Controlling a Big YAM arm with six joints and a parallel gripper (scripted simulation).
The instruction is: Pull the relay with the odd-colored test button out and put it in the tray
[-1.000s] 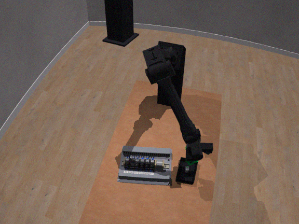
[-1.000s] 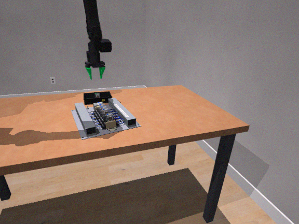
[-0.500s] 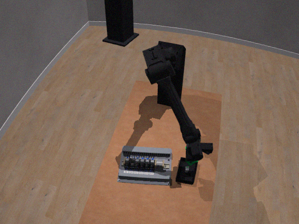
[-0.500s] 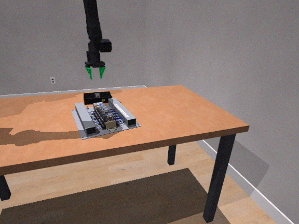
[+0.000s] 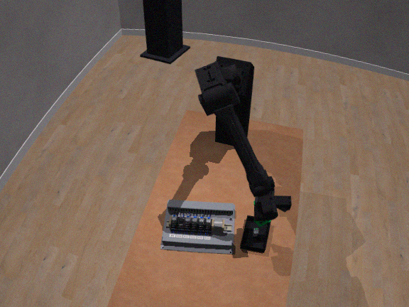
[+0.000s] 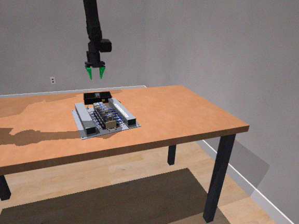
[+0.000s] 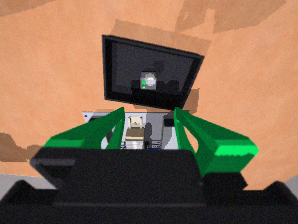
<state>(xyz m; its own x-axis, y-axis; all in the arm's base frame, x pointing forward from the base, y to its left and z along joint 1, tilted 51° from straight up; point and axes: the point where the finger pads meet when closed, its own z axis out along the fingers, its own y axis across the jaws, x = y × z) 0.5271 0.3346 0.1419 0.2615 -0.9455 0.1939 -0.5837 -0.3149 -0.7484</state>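
Observation:
A relay (image 5: 255, 232) (image 6: 97, 95) (image 7: 149, 81) with a green test button lies inside the black tray (image 5: 249, 246) (image 6: 89, 98) (image 7: 116, 65). The tray stands open side up on the bench, beside the grey relay panel (image 5: 199, 245) (image 6: 83, 112) (image 7: 91, 114). The panel holds a row of relays (image 5: 189, 222) (image 6: 105, 114) with blue buttons and a beige block at the tray end. My gripper (image 5: 260, 223) (image 6: 95, 77) (image 7: 149, 111) hangs high above the tray, its green fingers open with nothing between them.
The orange bench (image 5: 199, 284) (image 6: 181, 114) stands on black legs (image 6: 218, 176). The arm's black base (image 5: 236, 106) stands at the back of the bench. A black pillar (image 5: 163, 28) stands on the floor far behind.

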